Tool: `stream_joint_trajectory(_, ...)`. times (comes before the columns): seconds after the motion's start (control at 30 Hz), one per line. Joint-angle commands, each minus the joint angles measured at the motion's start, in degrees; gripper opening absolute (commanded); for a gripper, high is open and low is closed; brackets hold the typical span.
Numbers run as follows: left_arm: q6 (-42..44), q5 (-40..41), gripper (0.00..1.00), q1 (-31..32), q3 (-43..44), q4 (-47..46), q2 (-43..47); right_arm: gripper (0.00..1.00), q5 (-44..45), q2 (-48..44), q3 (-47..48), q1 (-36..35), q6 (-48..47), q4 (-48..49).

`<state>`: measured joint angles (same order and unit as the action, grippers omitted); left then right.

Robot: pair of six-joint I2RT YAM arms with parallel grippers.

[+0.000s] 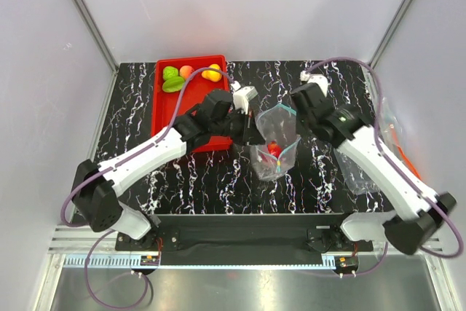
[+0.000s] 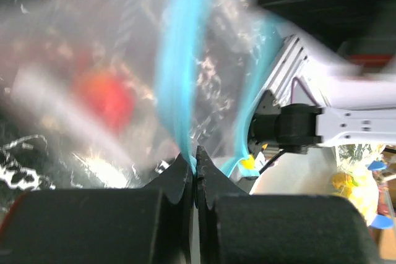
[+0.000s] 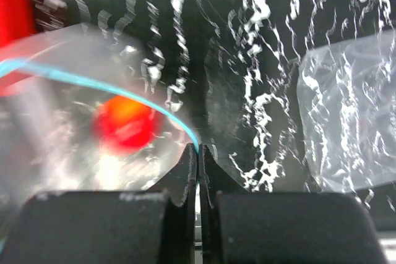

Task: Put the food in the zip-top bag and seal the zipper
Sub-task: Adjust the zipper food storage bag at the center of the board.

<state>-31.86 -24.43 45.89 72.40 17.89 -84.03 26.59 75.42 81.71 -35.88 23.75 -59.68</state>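
Spanning left claw (image 2: pixel 196 156) and right claw (image 3: pixel 198 151), the zipper (image 3: pixel 93 81) seemingly gapes.

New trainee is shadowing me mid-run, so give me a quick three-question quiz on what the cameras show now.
1. True or false: the red apple is already inside the zip-top bag.
2. How many fruits lie in the red tray?
3. The left gripper is: A) open above the tray, B) shut on the blue zipper, C) out of view.
Key: 1 true; 2 four; 3 B.
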Motion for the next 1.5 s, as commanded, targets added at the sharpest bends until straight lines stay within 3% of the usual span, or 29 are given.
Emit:
stream_joint_trajectory(0.0,-1.4,-5.1,0.02,-0.6,-1.3,-3.4,-2.1,0.00,-2.7,-8.1,3.6,0.0,-1.4,3.0)
stream_joint_trajectory(0.27,0.4,-4.6,0.04,-0.4,2.2,-2.1,-5.0,0.00,-4.7,-5.4,-1.7,0.0,-2.7,3.3)
stream_joint_trajectory(0.43,-0.6,-1.9,0.00,0.2,-2.7,-7.3,-7.6,0.09,-7.6,-2.4,-5.4,0.0,-1.5,4.8)
stream_joint_trajectory(0.47,-1.4,-0.4,0.00,0.6,-4.4,-10.3,-7.0,0.12,-8.4,-2.2,-5.8,0.0,-1.3,5.1)
stream_joint_trajectory(0.5,-2.0,0.8,0.00,1.0,-7.3,-11.7,-5.5,0.24,-10.0,-2.4,-6.6,0.0,-1.0,5.9)
stream_joint_trajectory(0.53,-2.5,2.9,0.00,1.7,-8.6,-12.9,-4.8,0.29,-10.8,-2.3,-6.7,0.0,-0.8,6.2)
stream_joint_trajectory(0.63,-4.1,7.1,0.00,2.5,-11.9,-16.3,-1.3,0.41,-13.0,-2.6,-6.7,0.0,0.1,6.4)
stream_joint_trajectory(0.8,-3.8,9.0,0.00,3.1,-11.1,-14.4,-0.2,0.50,-14.9,-3.4,-6.4,0.0,1.3,5.6)
stream_joint_trajectory(0.87,-4.2,9.6,0.00,3.1,-10.8,-14.2,-0.3,0.61,-16.3,-3.8,-6.6,-0.1,1.7,5.6)
stream_joint_trajectory(1.07,-4.8,10.2,0.00,3.1,-9.4,-14.2,-1.1,0.61,-16.3,-4.8,-7.9,-3.4,4.9,6.0)
stream_joint_trajectory(1.37,-5.4,10.7,0.00,3.1,-7.7,-13.8,-1.6,0.49,-15.3,-5.3,-9.8,-7.2,8.0,4.9)
stream_joint_trajectory(1.47,-5.3,11.1,0.00,3.1,-7.4,-13.4,-1.8,0.40,-14.3,-5.2,-10.4,-8.2,8.8,4.0)
